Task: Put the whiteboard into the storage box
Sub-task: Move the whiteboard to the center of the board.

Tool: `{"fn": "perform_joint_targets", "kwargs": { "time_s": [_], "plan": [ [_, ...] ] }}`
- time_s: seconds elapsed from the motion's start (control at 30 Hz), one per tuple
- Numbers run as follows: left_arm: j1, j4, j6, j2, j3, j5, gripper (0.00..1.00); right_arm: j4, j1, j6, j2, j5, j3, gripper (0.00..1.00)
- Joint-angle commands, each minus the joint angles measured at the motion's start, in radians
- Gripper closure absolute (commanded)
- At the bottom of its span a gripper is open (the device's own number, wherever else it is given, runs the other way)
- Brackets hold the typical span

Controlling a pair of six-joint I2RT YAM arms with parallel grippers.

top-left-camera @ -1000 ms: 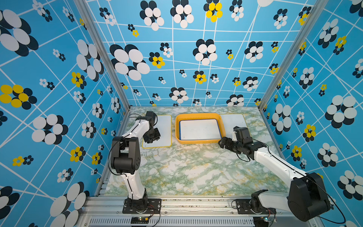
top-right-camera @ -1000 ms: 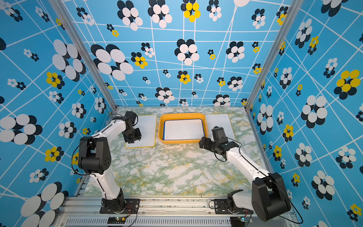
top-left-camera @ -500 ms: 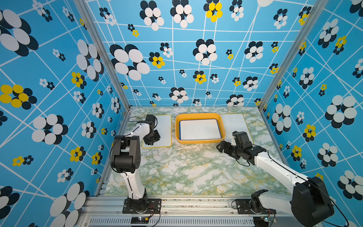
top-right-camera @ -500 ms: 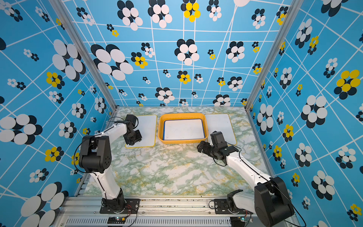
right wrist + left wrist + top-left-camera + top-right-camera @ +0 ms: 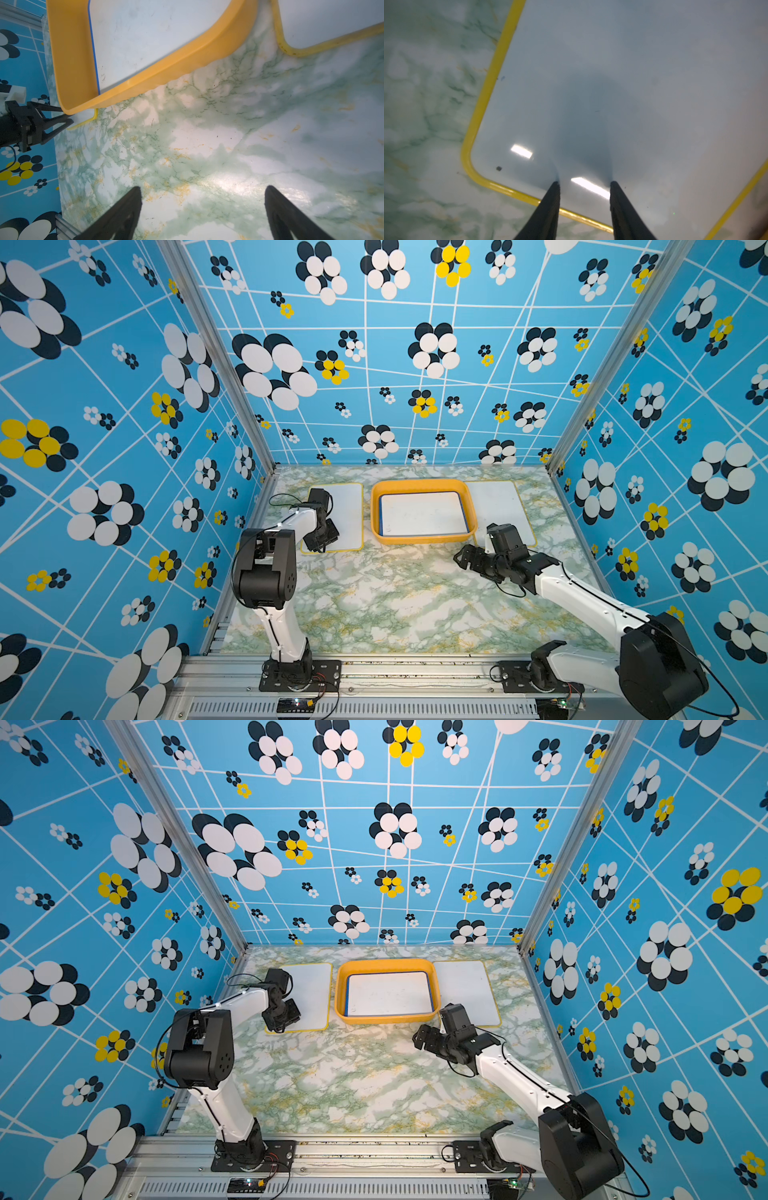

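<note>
Three white rectangular whiteboards: the left yellow-framed whiteboard and right yellow-framed whiteboard lie on the marbled green worktop, long axes running front to back, flanking one shallow orange-yellow plastic storage box holding the blue-framed whiteboard, long axis crosswise. The left gripper, narrowly parted, seems to touch the left board's near end; the right gripper gapes wide over worktop.

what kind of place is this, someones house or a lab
Probably a robot test booth, not a home: a left arm and right arm bolted to an aluminium rail, flower-printed wall panels closing in three sides, and a marble-print tabletop.
</note>
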Motion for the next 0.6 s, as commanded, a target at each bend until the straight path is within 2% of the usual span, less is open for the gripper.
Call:
{"fn": "perform_joint_targets", "kwargs": {
  "time_s": [0.0,0.17,0.33,0.57],
  "plan": [
    [-0.009,-0.085,-0.049,0.016,-0.081,0.008,0.58,0.015,0.008,0.018,-0.004,-0.004,-0.021,0.05],
    [-0.033,-0.181,-0.062,0.013,-0.105,-0.013,0.58,0.023,0.012,0.018,0.011,-0.023,-0.017,0.05],
    [-0.066,-0.238,-0.055,0.013,-0.114,0.02,0.61,0.029,0.015,0.019,0.016,-0.032,-0.022,0.05],
    [-0.155,-0.272,-0.087,-0.051,-0.175,0.025,0.71,0.03,0.018,0.024,-0.007,-0.041,-0.044,0.05]
  ]
}}
